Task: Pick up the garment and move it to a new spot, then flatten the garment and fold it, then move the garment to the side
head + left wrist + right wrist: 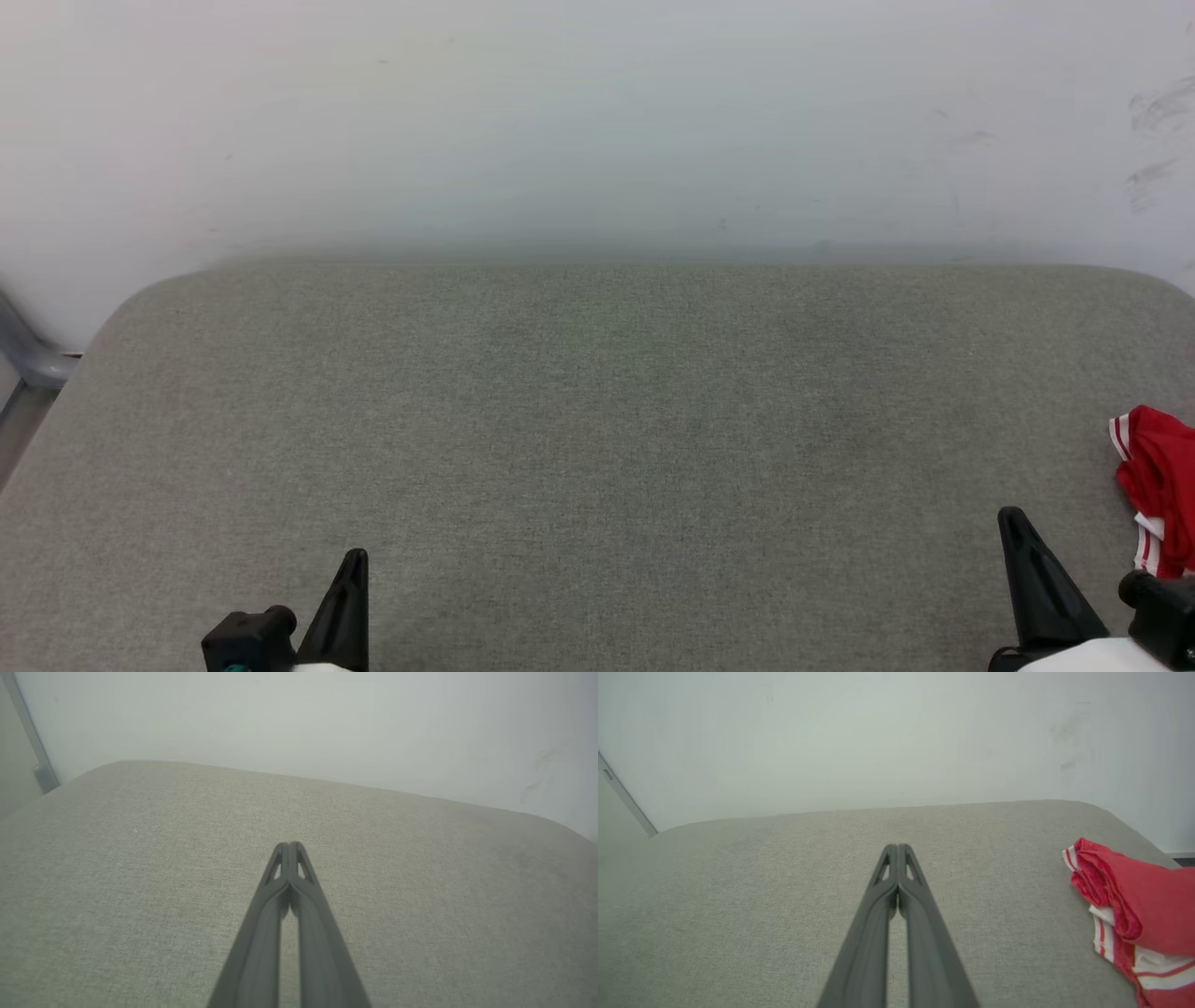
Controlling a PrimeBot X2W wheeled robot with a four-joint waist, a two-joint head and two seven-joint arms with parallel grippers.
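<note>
The garment (1162,485) is a bunched red shirt with white-and-red striped trim, lying at the right edge of the grey cushioned surface (597,420), partly cut off by the frame. In the right wrist view the garment (1139,914) lies to the right of my right gripper (897,847), apart from it. My right gripper (1010,515) is shut with nothing in it, just left of the garment. At the lower left my left gripper (356,556) hovers over bare cushion. In its wrist view the left gripper (289,844) is shut and empty.
A pale wall (597,121) rises behind the cushion's far edge. A grey metal frame piece (28,364) stands off the cushion's left corner. The cushion's rounded right corner (1125,821) lies just beyond the garment.
</note>
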